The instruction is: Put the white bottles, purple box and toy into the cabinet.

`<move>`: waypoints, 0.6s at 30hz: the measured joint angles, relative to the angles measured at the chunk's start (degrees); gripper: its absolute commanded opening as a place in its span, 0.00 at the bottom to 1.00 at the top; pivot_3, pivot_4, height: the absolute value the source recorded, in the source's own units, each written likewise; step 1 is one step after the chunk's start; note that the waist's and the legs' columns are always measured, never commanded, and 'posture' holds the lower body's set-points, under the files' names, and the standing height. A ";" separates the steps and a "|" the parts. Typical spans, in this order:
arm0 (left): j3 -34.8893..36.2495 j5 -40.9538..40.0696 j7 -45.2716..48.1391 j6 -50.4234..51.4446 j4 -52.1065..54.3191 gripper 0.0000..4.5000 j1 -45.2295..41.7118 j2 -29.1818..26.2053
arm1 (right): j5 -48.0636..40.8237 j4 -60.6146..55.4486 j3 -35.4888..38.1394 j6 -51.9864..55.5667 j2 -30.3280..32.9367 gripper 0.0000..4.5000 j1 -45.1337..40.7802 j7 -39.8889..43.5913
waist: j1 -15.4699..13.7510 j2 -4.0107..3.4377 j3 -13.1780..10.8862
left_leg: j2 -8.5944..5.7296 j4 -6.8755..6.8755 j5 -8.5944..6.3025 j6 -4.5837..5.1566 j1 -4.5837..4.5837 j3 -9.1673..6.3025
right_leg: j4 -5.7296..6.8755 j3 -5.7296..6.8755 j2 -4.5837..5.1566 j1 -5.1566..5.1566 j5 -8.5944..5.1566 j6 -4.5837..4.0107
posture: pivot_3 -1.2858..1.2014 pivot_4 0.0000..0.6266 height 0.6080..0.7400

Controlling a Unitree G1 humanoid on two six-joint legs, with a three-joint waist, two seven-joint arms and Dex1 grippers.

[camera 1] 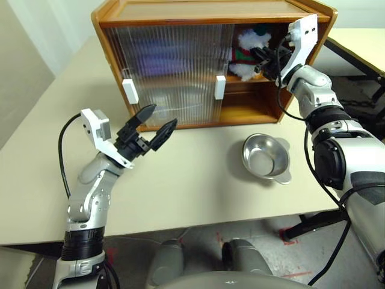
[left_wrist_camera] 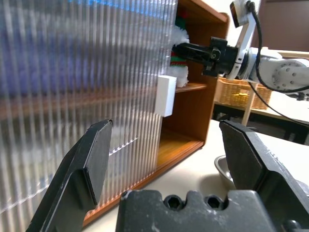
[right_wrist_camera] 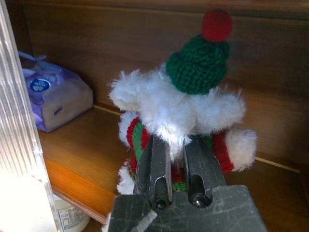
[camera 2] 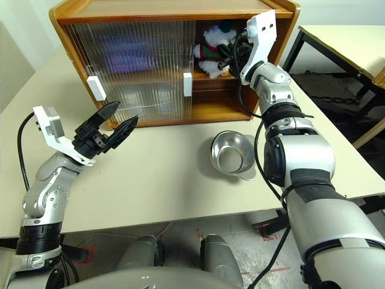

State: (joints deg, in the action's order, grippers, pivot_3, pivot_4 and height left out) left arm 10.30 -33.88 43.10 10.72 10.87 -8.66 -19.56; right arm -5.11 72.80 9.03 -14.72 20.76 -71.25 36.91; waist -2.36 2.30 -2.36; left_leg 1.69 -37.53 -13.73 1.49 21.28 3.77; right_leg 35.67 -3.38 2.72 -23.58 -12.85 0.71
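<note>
Toy [right_wrist_camera: 181,108] pinched on the cabinet's [camera 1: 180,12] middle shelf.
Right gripper [right_wrist_camera: 175,159] clamped narrow on the toy's fur inside the cabinet's open right side; purple box [right_wrist_camera: 55,96] further in on that shelf, behind the ribbed door [camera 1: 174,72]. Left gripper [camera 1: 153,123] spread wide and empty, just before the door. Bowl [camera 1: 266,158] on the table [camera 1: 198,192] before the cabinet.

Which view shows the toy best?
The right wrist view: the toy appears close up, hat to scarf, on the cabinet shelf. Both eye views show it small, behind the arm; the left wrist view shows a sliver.
</note>
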 measured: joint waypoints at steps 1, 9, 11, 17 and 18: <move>0.04 0.00 -0.05 0.00 0.01 1.00 0.09 0.00 | 0.56 0.25 -0.25 0.68 -0.04 0.26 -0.29 -0.88 | -0.28 0.00 0.00 | 0.00 0.01 0.00 0.00 0.00 0.00 | 0.00 0.01 0.00 -0.01 -0.01 -0.02 | 0.62 0.00 1.00; 0.04 -0.04 -0.45 0.00 0.09 1.00 0.09 0.20 | 3.14 1.45 -1.06 2.09 -0.54 0.93 -1.33 -3.59 | -1.22 0.00 0.00 | 0.00 0.15 -0.01 -0.02 0.04 0.01 | -0.02 0.02 0.00 -0.10 -0.09 -0.07 | 0.61 0.00 1.00; -0.06 -0.05 -0.44 0.00 0.09 1.00 0.08 0.24 | 3.78 1.45 -1.12 1.13 -0.54 0.99 -1.38 -3.94 | -1.49 0.00 0.00 | -0.01 0.22 0.02 0.03 0.10 0.02 | -0.02 0.02 0.00 -0.21 -0.12 -0.10 | 0.61 0.00 1.00; -0.20 -0.12 -0.37 0.00 0.09 1.00 -0.02 0.26 | 4.59 1.45 -1.09 -1.69 -0.40 0.99 -1.91 -6.60 | -1.74 0.00 0.00 | -0.01 0.33 0.02 0.03 0.35 0.02 | 0.07 0.01 0.00 -0.57 -0.17 -0.19 | 0.60 0.00 1.00; -0.23 -0.12 -0.35 0.00 0.07 1.00 -0.07 0.28 | 4.74 1.45 -1.09 -2.22 -0.25 0.99 -1.91 -7.25 | -1.73 0.00 0.00 | -0.01 0.34 0.02 0.03 0.41 0.03 | 0.09 0.00 0.00 -0.63 -0.17 -0.19 | 0.60 0.00 1.00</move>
State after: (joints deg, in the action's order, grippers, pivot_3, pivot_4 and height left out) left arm 10.07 -34.00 42.75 10.72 10.95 -8.73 -19.28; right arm -0.36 74.25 7.94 -16.93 20.51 -73.15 29.67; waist -4.09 2.30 -2.36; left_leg 1.68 -37.20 -13.71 1.52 21.70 3.80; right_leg 35.76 -3.37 2.72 -24.22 -13.02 0.52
